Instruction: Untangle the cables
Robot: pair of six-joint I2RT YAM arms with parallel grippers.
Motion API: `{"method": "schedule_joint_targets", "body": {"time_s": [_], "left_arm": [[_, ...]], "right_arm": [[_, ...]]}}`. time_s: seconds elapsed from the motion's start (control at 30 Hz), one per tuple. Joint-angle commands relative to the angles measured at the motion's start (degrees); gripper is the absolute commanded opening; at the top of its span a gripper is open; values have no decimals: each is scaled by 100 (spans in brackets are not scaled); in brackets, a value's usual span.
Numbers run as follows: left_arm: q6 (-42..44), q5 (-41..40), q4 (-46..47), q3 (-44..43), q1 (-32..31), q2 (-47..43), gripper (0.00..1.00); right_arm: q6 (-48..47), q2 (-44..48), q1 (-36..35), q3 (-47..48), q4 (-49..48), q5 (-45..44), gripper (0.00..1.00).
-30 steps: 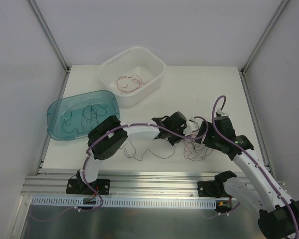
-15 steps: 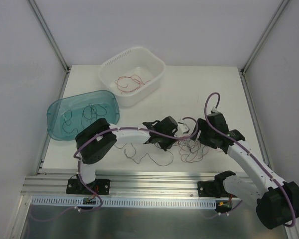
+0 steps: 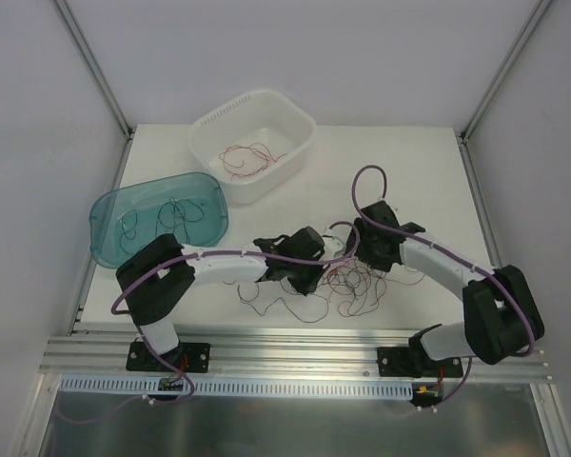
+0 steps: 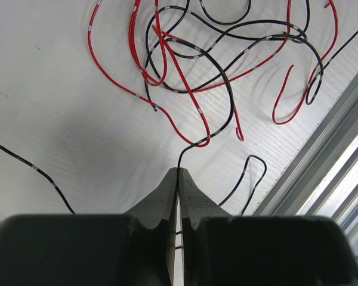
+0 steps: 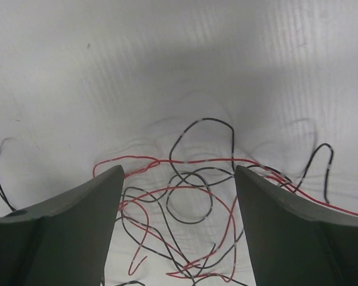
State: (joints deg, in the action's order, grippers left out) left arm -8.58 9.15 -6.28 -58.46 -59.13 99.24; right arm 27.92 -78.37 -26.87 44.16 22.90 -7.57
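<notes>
Left fingers (image 4: 178,179) clamped on a black cable (image 4: 231,113) — tangle (image 4: 167,59) just ahead. Right fingers (image 5: 110,185) held wide apart, empty — tangle seen between.

Bench (image 3: 295,181): white, matt, and I see faint ribbing like corrugated plastic sheet. Cables (image 3: 347,284): hair-thin, smooth glossy insulation, red and black, with pale bands along them. Left claw (image 4: 178,173) and right claw (image 5: 179,173): dark matt plastic by the look, slightly grainy. Basket (image 3: 214,119) at 11 o'clock: opaque white plastic, satin, slotted rim. Tub (image 3: 109,249) at 9 o'clock: translucent teal plastic, glossy. Rail (image 3: 295,343) at 6 o'clock: bare brushed metal. Arm shells (image 3: 438,262): smooth white plastic.
</notes>
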Motion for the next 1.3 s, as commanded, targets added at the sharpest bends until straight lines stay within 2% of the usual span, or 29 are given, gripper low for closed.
{"method": "schedule_joint_targets", "body": {"time_s": [0.0, 0.13, 0.17, 0.23, 0.27, 0.33, 0.37, 0.43, 0.63, 0.77, 0.87, 1.1, 1.27], "left_arm": [[-223, 26, 75, 89, 42, -274, 0], [-311, -141, 75, 159, 51, -405, 0], [-320, -193, 75, 211, 51, -440, 0], [-372, -334, 57, 273, 60, -572, 0], [-390, -387, 57, 352, 77, -668, 0], [-469, -493, 48, 457, 156, -792, 0], [-504, -519, 48, 580, 191, -940, 0], [-627, -580, 48, 712, 288, -1099, 0], [-935, -826, -302, 1196, 894, -1829, 0], [-1005, -1169, -760, 1345, 1272, -2495, 0], [-1067, -1327, -1041, 1372, 1483, -2961, 0], [-1497, -1951, -2043, 1161, 1993, -3692, 0], [-1480, -1566, -2070, 977, 2002, -4167, 0]], "right_arm": [[222, -310, -309, 382, -154, -323, 79], [284, -723, -398, 488, -40, -438, 72], [301, -854, -398, 497, -22, -455, 64], [284, -943, -398, 558, 83, -499, 55], [267, -987, -389, 576, 118, -552, 44], [170, -1040, -380, 646, 267, -622, 31], [135, -1040, -345, 664, 312, -683, 15], [21, -926, -249, 681, 434, -719, 2], [-471, -102, 769, 795, 891, -825, 1], [-1033, 505, 2033, 1286, 1252, -675, 1], [-1254, 839, 2623, 1638, 1559, -571, 1], [-1404, 1192, 3408, 2289, 1859, -78, 1], [-1289, 1175, 3338, 2115, 1570, 1035, 1]]}}
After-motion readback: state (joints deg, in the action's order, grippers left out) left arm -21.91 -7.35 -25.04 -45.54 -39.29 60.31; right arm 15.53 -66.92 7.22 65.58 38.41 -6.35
